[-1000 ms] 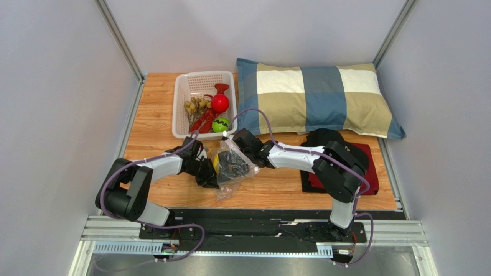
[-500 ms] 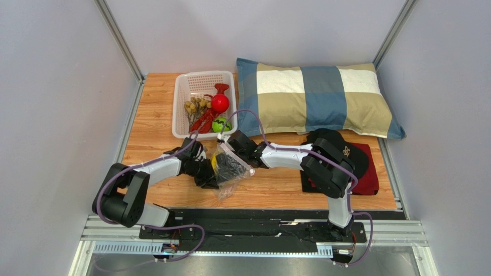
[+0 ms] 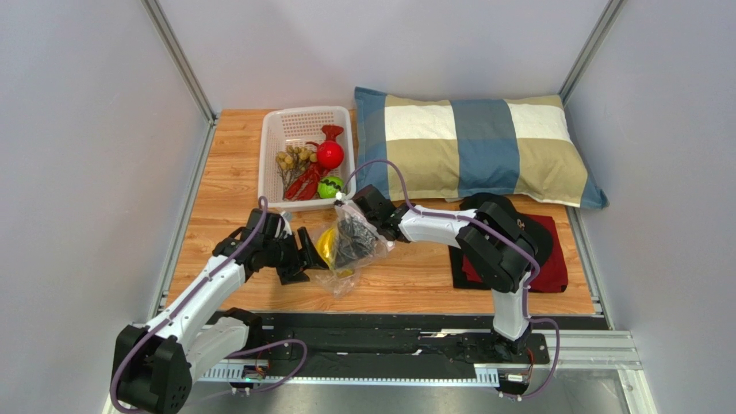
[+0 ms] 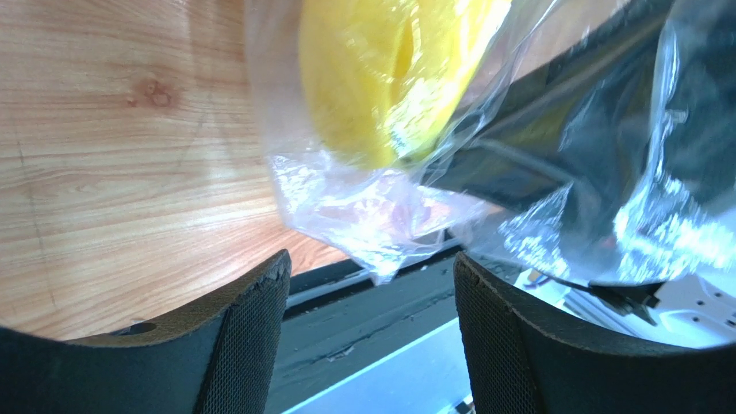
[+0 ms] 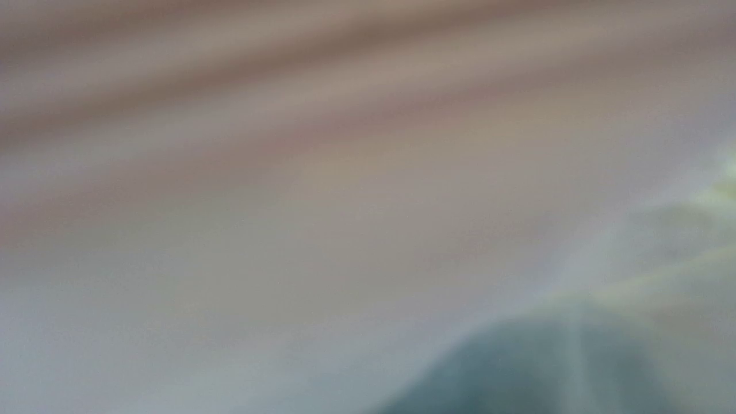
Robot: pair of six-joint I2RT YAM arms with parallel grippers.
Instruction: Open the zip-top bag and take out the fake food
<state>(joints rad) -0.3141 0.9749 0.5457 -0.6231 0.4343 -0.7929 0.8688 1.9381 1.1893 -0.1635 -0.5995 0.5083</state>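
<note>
Here we are over the wooden worktop (image 3: 233, 164), and the biggest thing on it is the blue, cream and tan checked pillow (image 3: 471, 147), lying across the far side from 12 round to 2 o'clock. Down at 4 o'clock we have a dark red cloth (image 3: 557, 259) with a black cap (image 3: 536, 228) on it, partly under the right arm. Over at 11 o'clock sits the white mesh basket (image 3: 276, 118), and we can count fake food in it: a red round fruit (image 3: 329, 154), a green striped ball (image 3: 329, 187), a brownish cluster (image 3: 292, 159) and red chilli shapes (image 3: 304, 184).

Now to the middle, a little toward 6 o'clock: the zip-top bag (image 3: 350, 250) stands crumpled between the two arms. Inside it we see a yellow piece (image 3: 328, 244) and a dark lump beside it that we can't make out.

The left gripper (image 3: 302, 257) sits at the bag's 9 o'clock side; its wrist view shows both black fingers (image 4: 250, 328) well apart, with a loose corner of the bag (image 4: 380, 198) and the yellow piece (image 4: 380, 78) just beyond them, nothing clamped.

The right gripper (image 3: 350, 207) is at the bag's 12 o'clock edge. Its own camera gives only blur, but those fingers are almost together, pinching the top of the bag
</note>
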